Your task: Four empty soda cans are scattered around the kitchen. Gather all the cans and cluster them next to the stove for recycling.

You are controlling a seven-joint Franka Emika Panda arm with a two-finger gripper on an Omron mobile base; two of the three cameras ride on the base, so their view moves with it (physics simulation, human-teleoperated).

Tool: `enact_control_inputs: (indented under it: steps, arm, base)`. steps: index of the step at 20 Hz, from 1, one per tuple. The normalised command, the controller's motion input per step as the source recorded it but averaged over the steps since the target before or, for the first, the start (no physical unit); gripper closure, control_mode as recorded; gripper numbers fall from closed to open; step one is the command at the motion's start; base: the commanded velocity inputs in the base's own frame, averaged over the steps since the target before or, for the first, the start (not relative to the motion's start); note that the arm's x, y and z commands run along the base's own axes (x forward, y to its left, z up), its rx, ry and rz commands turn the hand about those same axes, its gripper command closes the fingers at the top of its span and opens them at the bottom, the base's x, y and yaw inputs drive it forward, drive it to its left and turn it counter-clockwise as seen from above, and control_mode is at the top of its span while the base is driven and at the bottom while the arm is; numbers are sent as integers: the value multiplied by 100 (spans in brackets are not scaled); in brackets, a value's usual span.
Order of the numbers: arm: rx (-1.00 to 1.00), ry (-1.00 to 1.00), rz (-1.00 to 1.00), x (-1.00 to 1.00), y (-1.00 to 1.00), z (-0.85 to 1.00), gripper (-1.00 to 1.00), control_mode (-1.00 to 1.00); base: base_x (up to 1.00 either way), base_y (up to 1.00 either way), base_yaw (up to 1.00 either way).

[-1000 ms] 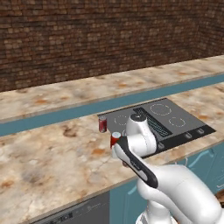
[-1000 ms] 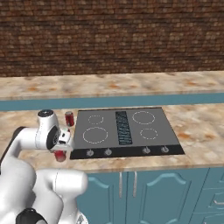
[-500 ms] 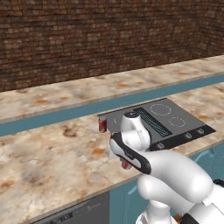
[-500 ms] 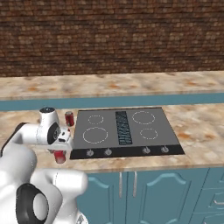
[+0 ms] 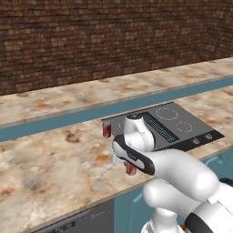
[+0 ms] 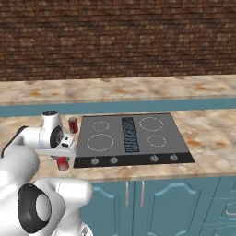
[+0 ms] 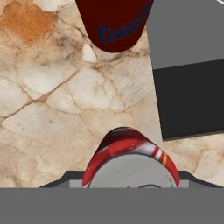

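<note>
- Beige marbled countertop runs along the front of the kitchen, over teal cabinet doors; a second strip of the same stone lies beyond a teal band, and a dark red brick wall closes the back.
- Nearest to the base, the white arm bends low over the counter's front edge, just left of the stove.
- Its gripper points down with the jaws drawn narrow on a red soda can. In the hand view this held can sits right between the fingers, silver top toward the camera and red-and-white rim showing.
- From the left base view the same can shows just under the hand, close to the counter's front edge. Whether its base touches the stone cannot be told.
- Just past it, a second soda can stands upright on the counter beside the stove's rear left corner; in the left base view it is beside the black glass, and in the hand view a third can, between these two, shows as a dark red body with blue lettering.
- All three cans lie on the stove's left side, near each other but apart.
- Farther right, the cooktop shows white ring outlines, a central vent grille and small front knobs.
</note>
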Motion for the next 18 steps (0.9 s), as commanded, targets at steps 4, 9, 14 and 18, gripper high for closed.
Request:
enact_control_inputs:
  steps: [4, 9, 14, 18]
  arm:
    - [0, 0, 0, 0, 0, 0, -100, -100]
    - [0, 0, 0, 0, -1, 0, -100, -100]
    - [0, 0, 4, 0, -21, 0, -100, -100]
    - [0, 9, 5, -2, -5, 28, -100, -100]
  base:
    - [0, 0, 0]
    - [0, 0, 0]
    - [0, 0, 0]
    - [0, 0, 0]
